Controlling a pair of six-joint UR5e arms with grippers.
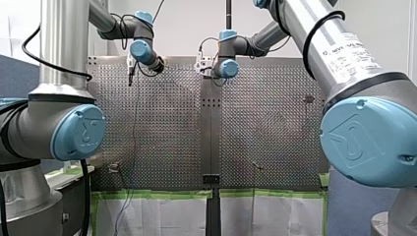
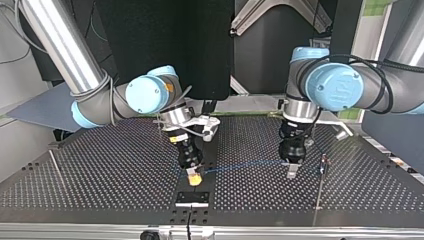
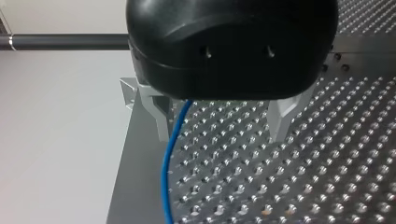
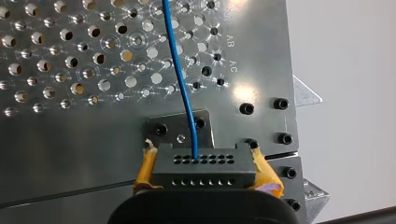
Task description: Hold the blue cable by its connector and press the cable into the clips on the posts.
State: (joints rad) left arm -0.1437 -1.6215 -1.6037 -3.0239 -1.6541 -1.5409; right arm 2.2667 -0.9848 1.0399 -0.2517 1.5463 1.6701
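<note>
A dark grey connector [image 4: 204,161] with rows of holes sits between the yellow pads [image 4: 145,170] of my right gripper [image 4: 204,173], which is shut on it. The thin blue cable [image 4: 180,70] leaves the connector and runs ahead over the perforated plate. In the top view the cable [image 2: 250,165] stretches from my right gripper [image 2: 194,178] at the middle to a small post [image 2: 324,161] at the right. My left gripper [image 2: 291,172] hangs over the cable near that post. Its metal fingers [image 3: 159,119] stand open and the cable [image 3: 170,154] passes between them, close to one finger.
A black bracket [image 2: 192,198] lies on the table's middle seam below my right gripper. A thin rod [image 2: 318,192] lies near the post. Small posts [image 1: 114,167] [image 1: 255,167] [image 1: 309,99] stand on the plate in the front view. Green tape [image 1: 157,193] marks the near edge.
</note>
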